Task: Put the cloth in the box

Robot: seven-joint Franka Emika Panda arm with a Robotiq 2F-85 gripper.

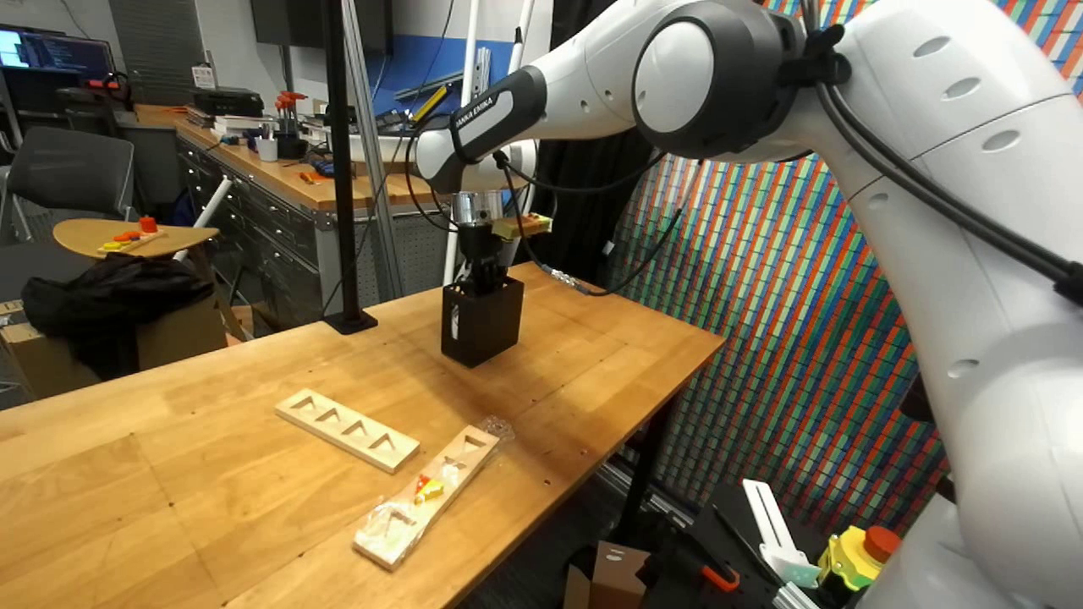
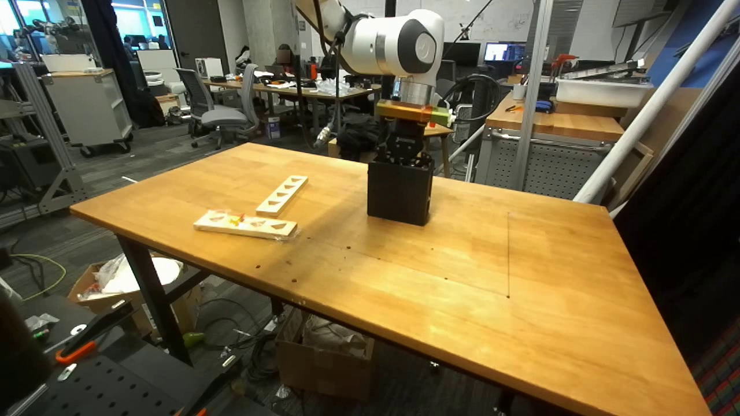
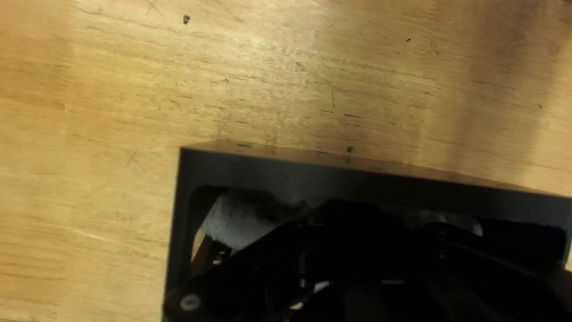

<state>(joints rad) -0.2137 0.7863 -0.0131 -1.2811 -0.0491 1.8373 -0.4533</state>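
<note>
Jaws closed, a gripper (image 1: 486,277) hangs into the black box (image 1: 492,328) on the far side of the table (image 1: 220,448), likely to tuck down the white cloth (image 3: 239,221) within; any pinch is hidden.

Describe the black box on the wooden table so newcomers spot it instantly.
On the large brown wooden table, find where the white robot arm ends. Its black gripper reaches into the top of the upright black box with white cloth inside. Unlike the two flat, pale wooden slotted strips, it stands tall and dark.
</note>
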